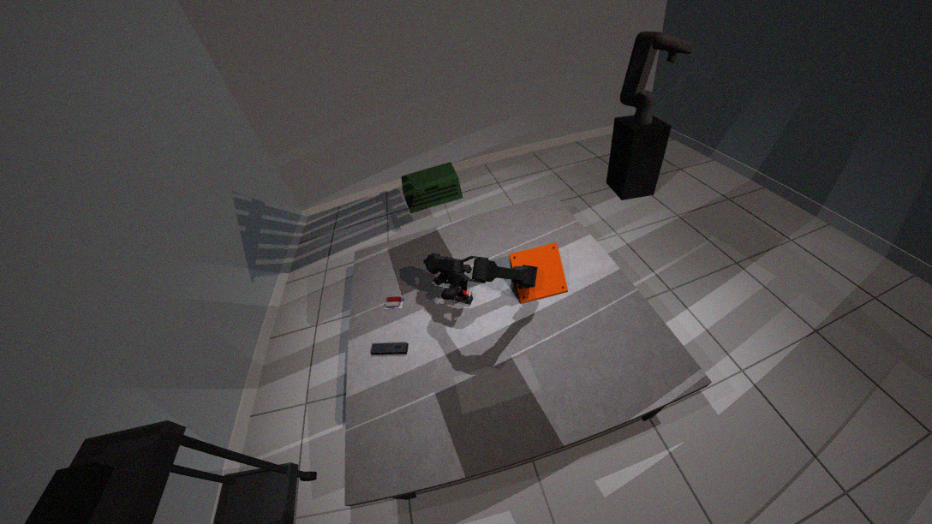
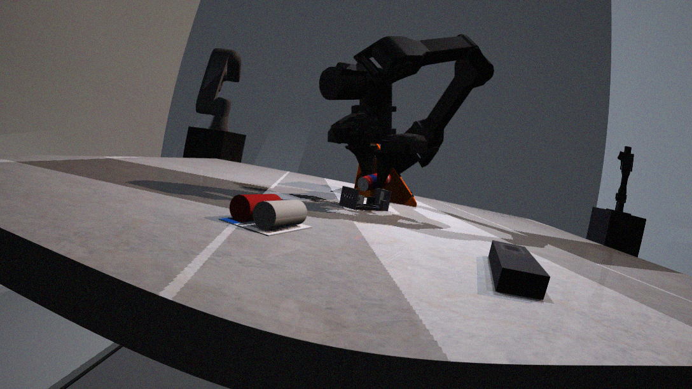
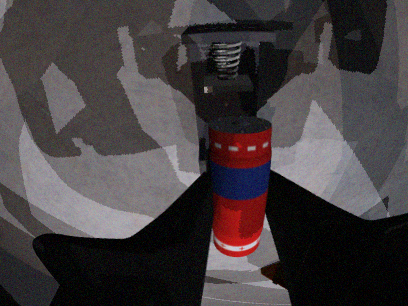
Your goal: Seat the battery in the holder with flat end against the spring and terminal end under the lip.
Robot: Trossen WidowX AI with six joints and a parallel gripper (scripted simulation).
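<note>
My gripper [image 2: 375, 178] [image 3: 236, 178] is shut on the red battery [image 2: 372, 182] [image 3: 241, 182], which has a blue band. In the exterior view the battery is held just above the small black holder [image 2: 348, 197], clear of its base. In the wrist view the battery's dark flat end points toward the coil spring [image 3: 227, 60] at the holder's far end, with a gap between them. The white ring with plus marks is at the near end; the terminal itself is hidden. The lip cannot be made out. In the top view the arm mostly hides the holder.
A red cylinder [image 2: 242, 206] and a whitish cylinder [image 2: 285, 214] lie side by side on a small card [image 2: 268, 232] [image 1: 393, 306]. A black box [image 1: 389, 348] [image 2: 519, 273] lies apart from them. An orange plate [image 1: 550, 267] is at the arm's base. A green crate [image 1: 431, 187] stands beyond the table.
</note>
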